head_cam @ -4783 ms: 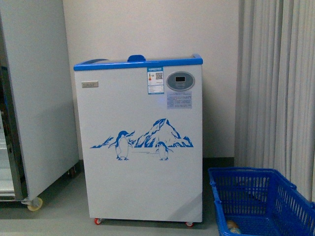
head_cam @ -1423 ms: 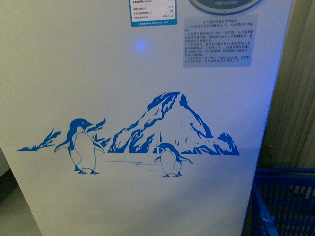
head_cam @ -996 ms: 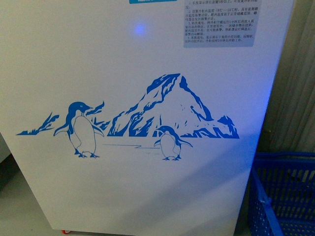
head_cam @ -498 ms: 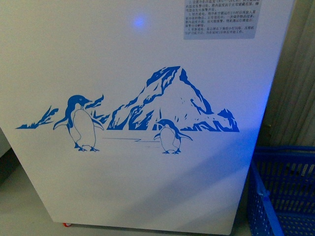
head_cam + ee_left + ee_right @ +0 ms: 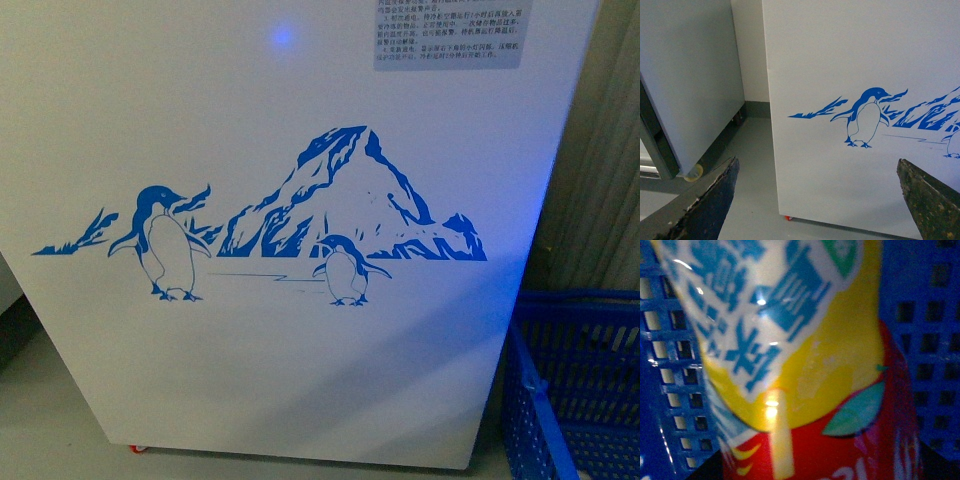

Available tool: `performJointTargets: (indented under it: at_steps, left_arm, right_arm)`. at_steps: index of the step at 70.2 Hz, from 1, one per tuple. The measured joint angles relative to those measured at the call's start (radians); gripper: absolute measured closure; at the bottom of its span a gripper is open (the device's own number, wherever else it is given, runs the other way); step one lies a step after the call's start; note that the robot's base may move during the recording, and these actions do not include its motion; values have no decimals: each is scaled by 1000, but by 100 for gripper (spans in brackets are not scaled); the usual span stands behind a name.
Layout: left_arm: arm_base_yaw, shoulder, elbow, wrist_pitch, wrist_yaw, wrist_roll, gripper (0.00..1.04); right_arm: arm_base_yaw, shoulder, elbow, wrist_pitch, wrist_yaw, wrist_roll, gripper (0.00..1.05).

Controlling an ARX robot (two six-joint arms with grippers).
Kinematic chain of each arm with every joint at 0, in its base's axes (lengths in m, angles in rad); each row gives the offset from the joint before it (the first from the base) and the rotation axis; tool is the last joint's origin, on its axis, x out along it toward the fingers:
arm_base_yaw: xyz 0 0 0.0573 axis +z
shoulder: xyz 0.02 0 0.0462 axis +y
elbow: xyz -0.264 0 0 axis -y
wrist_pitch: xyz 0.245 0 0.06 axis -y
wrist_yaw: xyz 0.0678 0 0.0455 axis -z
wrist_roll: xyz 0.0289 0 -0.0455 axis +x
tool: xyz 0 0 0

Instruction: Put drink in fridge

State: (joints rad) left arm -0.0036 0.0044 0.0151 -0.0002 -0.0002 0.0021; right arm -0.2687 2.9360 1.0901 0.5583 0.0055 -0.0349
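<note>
Front view: the fridge [image 5: 300, 380] fills the frame with its white front panel, well clear of either pincer. The penguin-and-mountain decal [image 5: 330, 200] runs across the middle. A blue light [image 5: 284, 37] glows near the top and a grey instruction sticker [image 5: 447, 35] is cut off by the upper edge. Against half a second ago, everything sits slightly higher in the frame: less of the sticker shows, and the red caster [image 5: 137, 449] has risen a little. A blue basket [image 5: 580, 300] stands just beside the fridge, with a curtain [image 5: 610, 180] behind it.

Left wrist view: the left pincer [image 5: 820, 200] has its fingers [image 5: 715, 205] wide apart with nothing between them. The fridge front faces it, with the larger penguin beyond the gap. A grey cabinet [image 5: 685, 75] on a pale caster [image 5: 692, 173] stands off to one side on the floor [image 5: 750, 165].

Right wrist view: the drink [image 5: 805, 365] crowds the lens, its blue, yellow and red label blurred, with blue basket mesh on both sides. The right pincer shows only at the lower corners, so I cannot tell whether it is clamped on the bottle
</note>
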Motion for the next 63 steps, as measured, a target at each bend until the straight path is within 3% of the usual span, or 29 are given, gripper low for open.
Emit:
performJointTargets:
  at_steps: [20, 34, 48, 63]
  left_arm:
    - [0, 0, 0, 0, 0, 0, 8]
    - [0, 0, 0, 0, 0, 0, 8]
    - [0, 0, 0, 0, 0, 0, 8]
    - [0, 0, 0, 0, 0, 0, 8]
  right_arm:
    - [-57, -172, -176, 30, 24, 54, 60]
    - [-29, -541, -398, 8, -58, 100, 60]
    - [-28, -1144, -586, -251, -91, 132, 60]
    - [-48, -1727, -566, -563, -125, 155, 60]
